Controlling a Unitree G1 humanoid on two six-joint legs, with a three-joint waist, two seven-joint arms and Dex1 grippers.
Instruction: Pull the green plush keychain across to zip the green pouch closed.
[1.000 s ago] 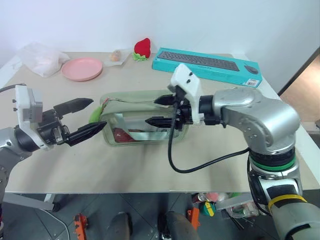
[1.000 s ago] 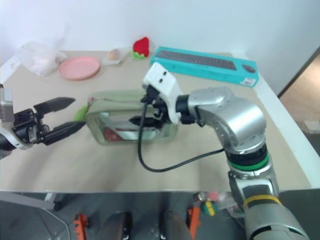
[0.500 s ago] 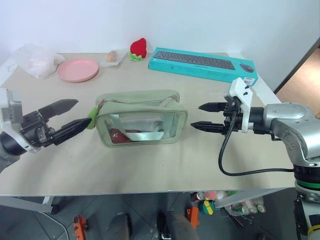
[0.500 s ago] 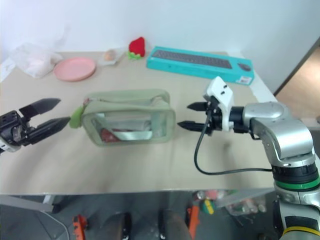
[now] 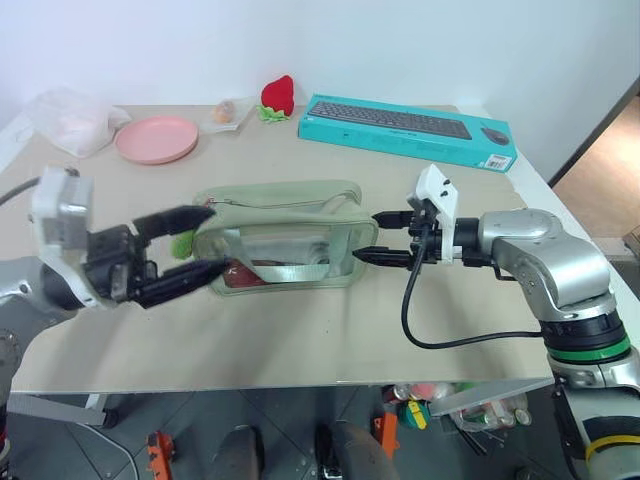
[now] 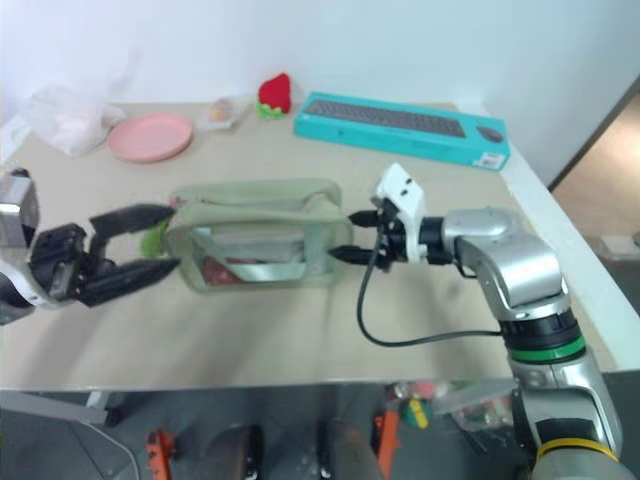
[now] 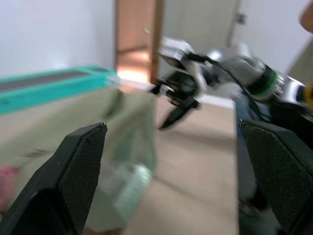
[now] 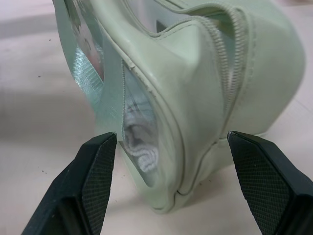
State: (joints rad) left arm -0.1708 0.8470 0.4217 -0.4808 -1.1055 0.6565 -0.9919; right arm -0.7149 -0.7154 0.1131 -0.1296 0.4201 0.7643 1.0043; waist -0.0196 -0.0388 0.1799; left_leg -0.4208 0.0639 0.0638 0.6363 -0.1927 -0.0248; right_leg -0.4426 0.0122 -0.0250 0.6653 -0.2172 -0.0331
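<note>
Left eye view: the green pouch lay on the worktop near its middle, long side facing the camera, clear side panel toward the robot. The green plush keychain sat at the pouch's left end, partly hidden between the fingers of the left hand. That hand was spread wide, 1 finger above the keychain and 1 below it; whether either finger touched it could not be told. The right hand was at the pouch's right end, also spread, 1 fingertip near the top edge and 1 near the bottom corner, gripping nothing. At the far edge lay a teal keyboard box, a red plush strawberry, a pink plate and a clear plastic bag.

Right eye view: same layout; the keychain showed as a lime patch just beside the pouch's left end.

Left wrist view: 2 fingers stood far apart, the pouch blurred between them, the right hand beyond.

Right wrist view: 2 fingers straddled the pouch's end, clear of the fabric; the zipper ran over the top.
</note>
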